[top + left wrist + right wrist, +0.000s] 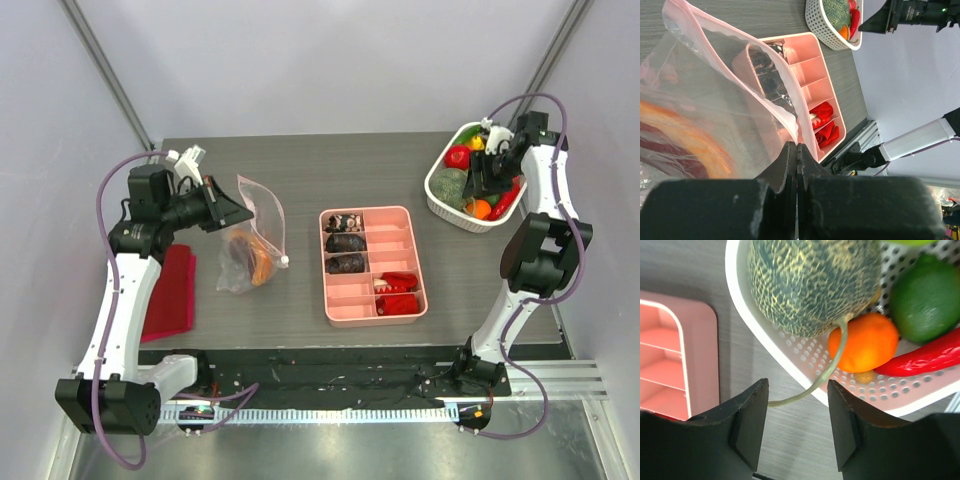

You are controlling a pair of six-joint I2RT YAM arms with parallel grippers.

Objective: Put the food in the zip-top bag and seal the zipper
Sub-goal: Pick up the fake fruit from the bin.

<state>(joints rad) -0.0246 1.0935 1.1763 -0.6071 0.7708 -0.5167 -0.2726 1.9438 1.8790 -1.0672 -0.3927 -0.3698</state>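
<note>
**A:** Top view first. Where's the open room?

**B:** My left pincer is clamped shut on the upper edge of the zip-top bag, holding that side up off the counter. The rest slumps, crinkly and clear, with orange and dark food lumped at the bottom. The whitish zipper runs down its right edge, near the pink tray but apart from it. A red cloth lies left of the bag. There's bare counter behind the tray.

**A:** And the right side?

**B:** My right pincer hangs over the white basket at the far right corner (close to the wall there).

**A:** Left wrist view?

**B:** The jaws are pressed together with the bag's pale edge strip pinched between them. Tray compartments show through the film.

**A:** Right wrist?

**B:** The fingers stand apart, holding nothing. In the perforated basket sit a netted green melon, a glossy orange, a lime and a red chilli. The melon's thin stem curls out over the rim and shows in the gap between the fingers.
</note>
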